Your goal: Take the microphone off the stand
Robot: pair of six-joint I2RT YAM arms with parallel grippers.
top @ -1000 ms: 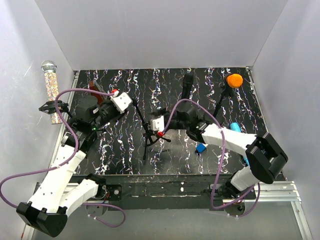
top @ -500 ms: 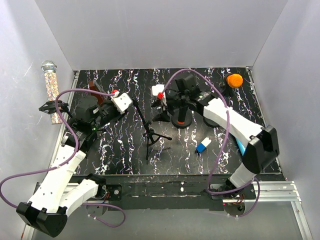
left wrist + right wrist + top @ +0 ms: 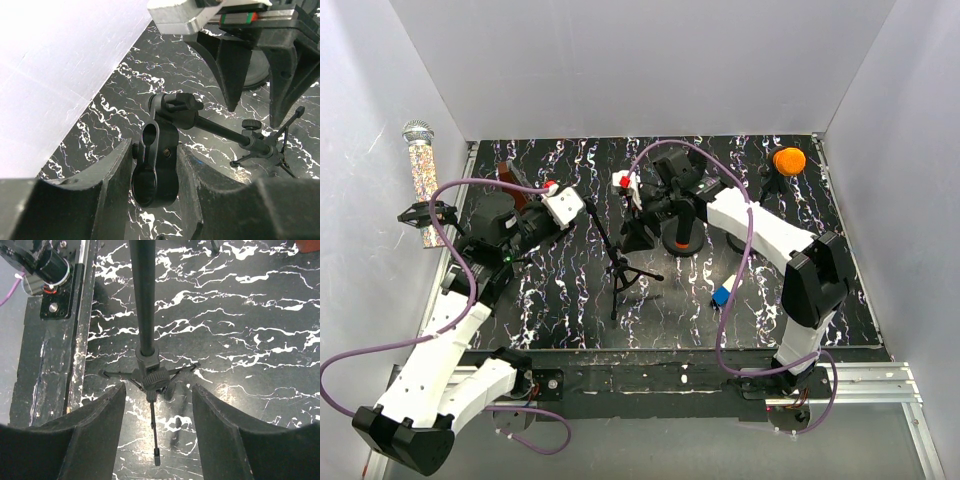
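Tabletop (image 3: pixel 560 300): black, white-veined. Stand (image 3: pixel 618 270): black tripod, mid-tabletop, its pole leaning toward the left claw (image 3: pixel 152 175). Left claw: closed narrowly on the clip (image 3: pixel 155 165) at the pole's top; the clip's ring is hollow. Right claw (image 3: pixel 157 390): fingers apart, gripping nothing, poised over the tripod feet. Black cylinder (image 3: pixel 680 215): upright, orange-ringed, just behind the right claw. Glitter-handled microphone (image 3: pixel 418 165): by the left wall, well apart from both claws. Orange-headed microphone (image 3: pixel 789 160): far right corner. Which microphone matches the clip cannot be told. Blue block (image 3: pixel 722 296): right of the stand.
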